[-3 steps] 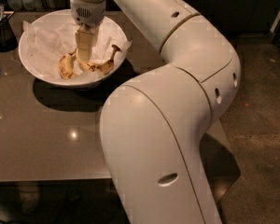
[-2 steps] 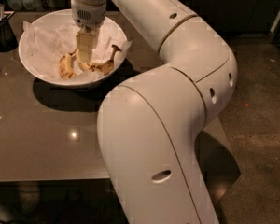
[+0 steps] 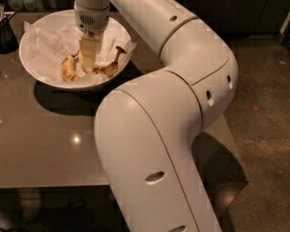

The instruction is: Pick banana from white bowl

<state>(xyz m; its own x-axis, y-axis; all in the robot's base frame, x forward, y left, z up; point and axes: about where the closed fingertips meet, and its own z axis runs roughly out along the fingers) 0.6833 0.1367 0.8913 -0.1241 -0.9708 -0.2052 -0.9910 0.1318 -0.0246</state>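
The white bowl [image 3: 30,64] stands at the back left of the table, lined with crumpled white paper. The banana [image 3: 109,67] lies in it, curved and brown-spotted, its stem end pointing up to the right. A shorter, stubbier banana [image 3: 67,70] lies to its left. My gripper [image 3: 88,61] points straight down into the bowl, between the two bananas and right at the long banana's left end, which it hides.
The bowl sits on a glossy brown table [image 3: 48,139]. A dark container [image 3: 1,32] stands at the table's back left edge. My large white arm [image 3: 174,105] covers the table's right side. A speckled floor [image 3: 270,129] lies to the right.
My gripper stays down in the bowl at nearly the same spot. The arm's near segment has shifted slightly. The bananas have not moved.
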